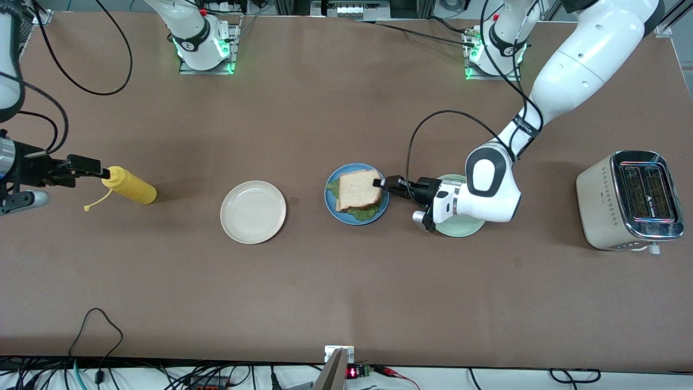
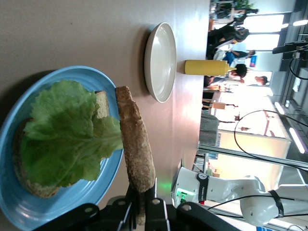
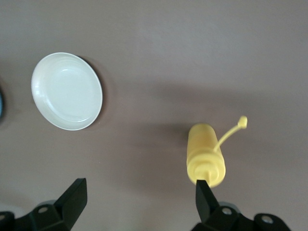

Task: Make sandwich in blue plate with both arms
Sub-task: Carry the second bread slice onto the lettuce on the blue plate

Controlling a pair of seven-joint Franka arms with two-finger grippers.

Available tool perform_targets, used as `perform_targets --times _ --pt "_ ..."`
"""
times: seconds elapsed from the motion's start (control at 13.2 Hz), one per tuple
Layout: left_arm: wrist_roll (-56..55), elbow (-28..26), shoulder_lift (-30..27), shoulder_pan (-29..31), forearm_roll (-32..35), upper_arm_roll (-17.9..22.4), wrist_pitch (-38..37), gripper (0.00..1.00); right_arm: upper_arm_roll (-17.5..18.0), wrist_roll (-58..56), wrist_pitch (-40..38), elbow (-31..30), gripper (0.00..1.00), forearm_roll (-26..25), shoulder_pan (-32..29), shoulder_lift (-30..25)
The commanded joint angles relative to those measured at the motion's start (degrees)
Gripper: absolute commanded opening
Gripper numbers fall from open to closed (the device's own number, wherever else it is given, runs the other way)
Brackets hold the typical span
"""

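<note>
Black jaws of the left gripper [image 1: 382, 183] are closed on one edge of the top bread slice [image 2: 136, 148], a squarish light-brown toasted piece. In the left wrist view this slice stands tilted up on edge, held over the crinkled green lettuce leaf [image 2: 67, 132], which lies flat on the lower bread slice [image 2: 30, 185]. Slice and stack are not yet pressed together: the held edge is up, while the slice's free end reaches out across the lettuce. From the jaws the stack lies straight ahead along the slice's length, so I judge the coming move to be a lowering and then a release.

All of this sits in the round mid-blue plate [image 1: 331, 203]; in the front view the toasted slice covers most of it, with lettuce showing at the rim. The left arm's wrist hangs over the pale mint-green plate [image 1: 459, 229], just beside the blue plate toward the left arm's end of the tabletop [image 1: 346, 303].

Well away from the blue plate, toward the right arm's end, the right gripper [image 3: 139, 204] moves with its jaws spread wide and empty, both of them well above the yellow squeeze bottle [image 1: 130, 186]. A beige plate [image 1: 253, 212] lies between bottle and blue plate.
</note>
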Motion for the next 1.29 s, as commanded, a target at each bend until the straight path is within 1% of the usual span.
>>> perform_targets --times 0.0,0.08,0.15,0.23,0.3,0.38,0.45,0.61,0.68,0.83,0.91,1.21 --pt "5.6 0.4 3.0 0.7 -3.3 -0.8 -0.2 0.0 -1.2 8.1 -5.0 3.2 1.0 -5.3 4.1 -2.0" --pt "5.6 0.2 3.1 0.7 -3.3 -0.8 -0.2 0.0 -1.2 8.1 -6.2 5.5 1.0 -6.8 3.9 -2.0" --pt "5.7 -0.2 3.1 0.7 -3.3 -0.7 -0.1 0.0 -2.1 8.0 -6.2 6.9 1.0 -7.0 3.5 -2.1" --pt "5.7 -0.3 3.1 0.7 -3.3 -0.5 -0.2 0.09 -4.5 7.6 -5.7 7.4 1.0 -6.8 3.2 -2.5" --pt "5.6 -0.3 3.1 0.7 -3.3 -0.4 -0.2 0.52 -4.9 7.8 -4.9 7.5 1.0 -6.7 2.2 -2.9" --pt "5.6 -0.5 2.9 1.1 -3.3 -0.4 -0.4 1.0 -4.7 8.1 -4.1 6.9 1.0 -6.3 0.4 -3.8" --pt "5.1 -0.7 2.6 1.5 -3.3 -0.4 -0.6 1.0 -4.7 8.4 -3.8 5.4 1.0 -5.9 0.4 -5.0" --pt "5.0 -1.2 2.0 3.3 -2.5 -0.1 -2.4 1.0 -4.7 8.8 -3.4 0.1 1.0 -6.1 0.9 -8.2" --pt "5.0 -1.6 1.6 4.6 -2.2 0.3 -4.8 1.0 -4.7 8.8 -2.4 -1.9 1.0 -6.2 0.9 -9.6" --pt "3.9 -1.8 -1.0 4.9 1.3 1.7 -7.9 1.0 -4.6 8.8 -2.4 -3.1 1.0 -6.5 1.3 -10.9" --pt "1.5 -1.8 -3.2 5.6 2.9 2.0 -9.9 1.0 -4.6 8.8 -1.6 -4.5 1.0 -6.6 1.4 -12.0" --pt "-11.4 -1.4 -11.5 6.7 14.5 2.1 -15.2 1.0 -4.6 8.8 3.2 -11.9 1.0 -6.8 1.6 -16.6"
